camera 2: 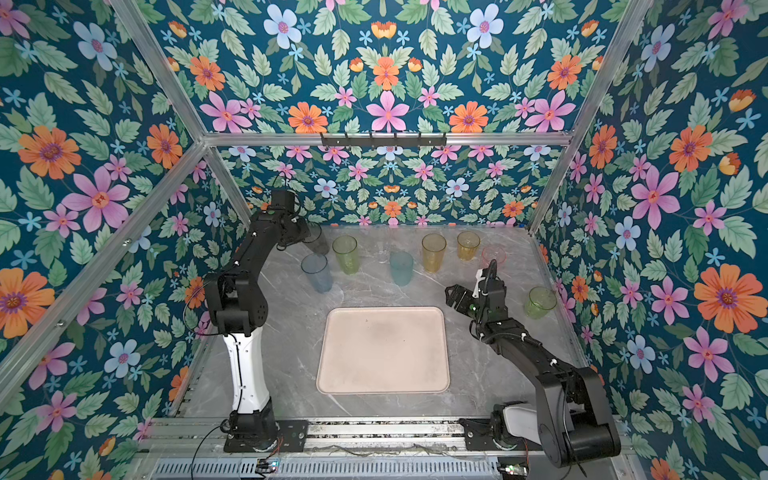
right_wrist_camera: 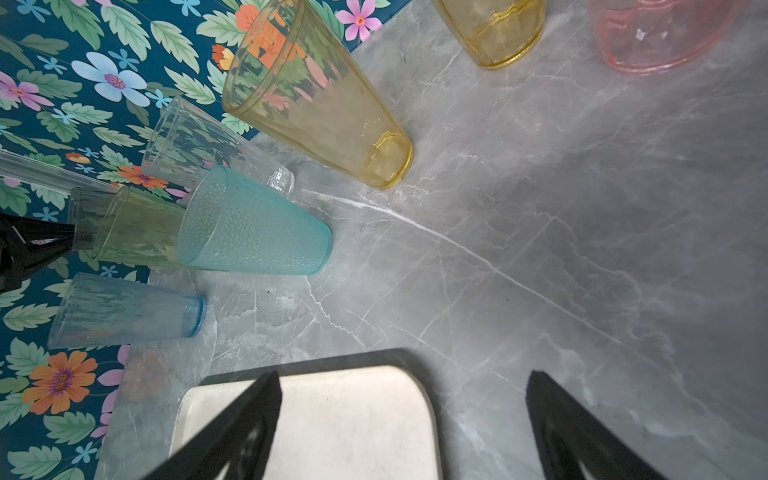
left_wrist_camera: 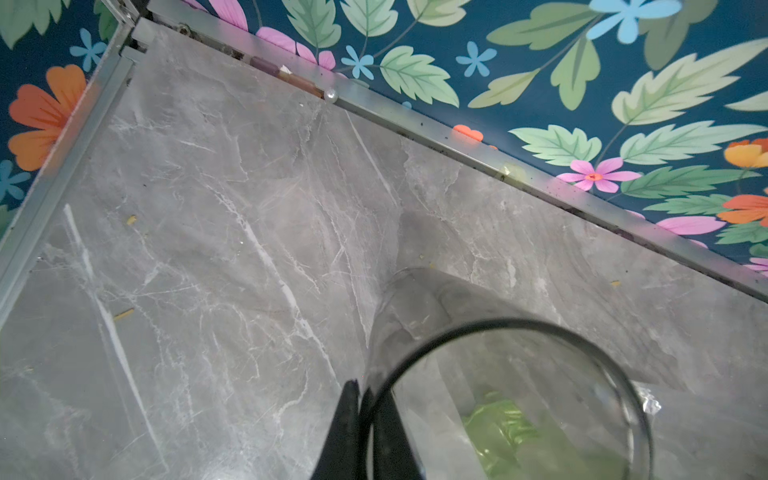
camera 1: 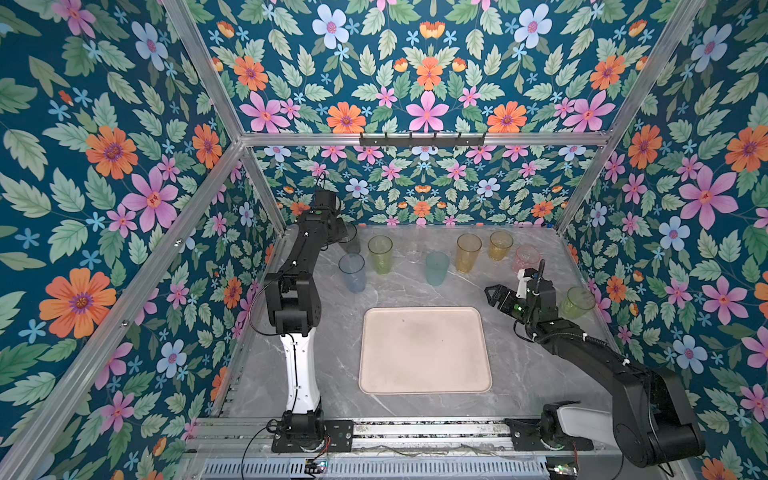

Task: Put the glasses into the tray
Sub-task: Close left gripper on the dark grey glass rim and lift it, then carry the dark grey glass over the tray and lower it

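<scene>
Left hand (left_wrist_camera: 359, 388) clenched on the rim of the smoky grey glass (left_wrist_camera: 419, 307), one finger inside the rim, one outside. That glass is well beyond the tray (camera 1: 424, 353), off its far left corner. Can't tell if its base touches the bench (camera 1: 519, 374). Right hand (camera 1: 491, 295) released, fingers spread wide, grasping nothing, hovering just beyond the tray's far right corner. Other glasses all upright on the bench, outside the tray.

- Pale blue glass (camera 1: 352, 272): nearest the tray's far left corner, just on the tray side of the grey one.
- Tall green glass (camera 1: 380, 254): beside the pale blue, a bit further from the tray.
- Teal glass (camera 1: 437, 268): straight beyond the tray's far edge.
- Clear glass (right_wrist_camera: 199, 145): behind the teal one, faint in both top views.
- Tall amber glass (camera 1: 468, 252) and short amber glass (camera 1: 500, 245): further back, beyond the far right corner.
- Pink glass (camera 1: 527, 258): next to the short amber, behind the right hand.
- Short green glass (camera 1: 577, 302): alone, well off the tray's right side, past the right hand.
</scene>
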{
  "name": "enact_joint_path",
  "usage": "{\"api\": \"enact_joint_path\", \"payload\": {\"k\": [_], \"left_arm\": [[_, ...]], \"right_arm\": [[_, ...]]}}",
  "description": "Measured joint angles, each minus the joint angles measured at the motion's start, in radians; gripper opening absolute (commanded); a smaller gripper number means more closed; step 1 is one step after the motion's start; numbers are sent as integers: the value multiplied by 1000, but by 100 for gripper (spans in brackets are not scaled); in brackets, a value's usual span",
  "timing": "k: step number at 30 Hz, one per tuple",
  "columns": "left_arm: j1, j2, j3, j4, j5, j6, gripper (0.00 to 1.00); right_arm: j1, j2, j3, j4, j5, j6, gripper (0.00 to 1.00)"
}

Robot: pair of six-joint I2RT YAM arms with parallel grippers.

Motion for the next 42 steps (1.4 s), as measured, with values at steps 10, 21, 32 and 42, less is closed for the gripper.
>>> {"api": "enact_joint_path", "payload": {"k": [10,21,32,42], "left_arm": [[0,-198,-103,-32,-18,8,0],[-5,-402,-151,-163,-46,44,0],[-36,-577,-190,-276,-28,100,0],[-106,-660,-217,-357,25,127,0]], "right_arm": [[0,0,0,-1,-3,3,93],[0,8,8,-8,-4,3,93],[0,18,15,-24,-15,7,93],[0,16,16,-31,-29,7,93]]}}
